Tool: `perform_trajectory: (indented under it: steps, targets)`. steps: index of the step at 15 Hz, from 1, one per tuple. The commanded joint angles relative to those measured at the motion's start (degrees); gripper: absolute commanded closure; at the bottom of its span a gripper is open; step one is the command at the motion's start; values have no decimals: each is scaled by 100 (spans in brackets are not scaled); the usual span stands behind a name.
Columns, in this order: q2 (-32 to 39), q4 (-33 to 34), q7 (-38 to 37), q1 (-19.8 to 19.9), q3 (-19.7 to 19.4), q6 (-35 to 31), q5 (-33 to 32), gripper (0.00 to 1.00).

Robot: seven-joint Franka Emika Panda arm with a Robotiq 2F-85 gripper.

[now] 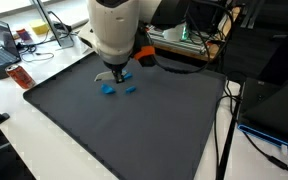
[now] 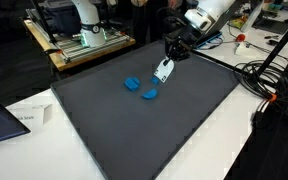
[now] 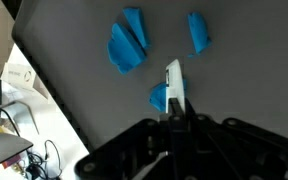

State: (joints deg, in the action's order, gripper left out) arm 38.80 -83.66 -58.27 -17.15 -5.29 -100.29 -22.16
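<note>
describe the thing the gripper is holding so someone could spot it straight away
Start at the big dark grey mat and find the gripper over it. Pinched in its shut jaws is a slim white piece. It is the only white item; the blue pieces nearby lie loose on the mat.

the mat (image 2: 114, 130) looks matt dark cloth, the blue blocks (image 3: 127, 48) soft modelling clay.

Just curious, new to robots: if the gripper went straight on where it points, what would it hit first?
The gripper points down at the dark mat. The white strip it holds would touch first, probably on the small blue piece by its tip, though depth is unclear.
</note>
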Motion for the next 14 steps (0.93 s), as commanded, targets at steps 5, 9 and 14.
perform_trajectory:
  steps: [5, 9, 14]
  targets:
    - [-1722, -2363, -104, 228, 46, -1306, -374, 99]
    - [-2354, -3195, -50, 443, 67, -2162, -600, 99]
    - [-2951, -4017, 77, 741, 72, -3218, -821, 99]
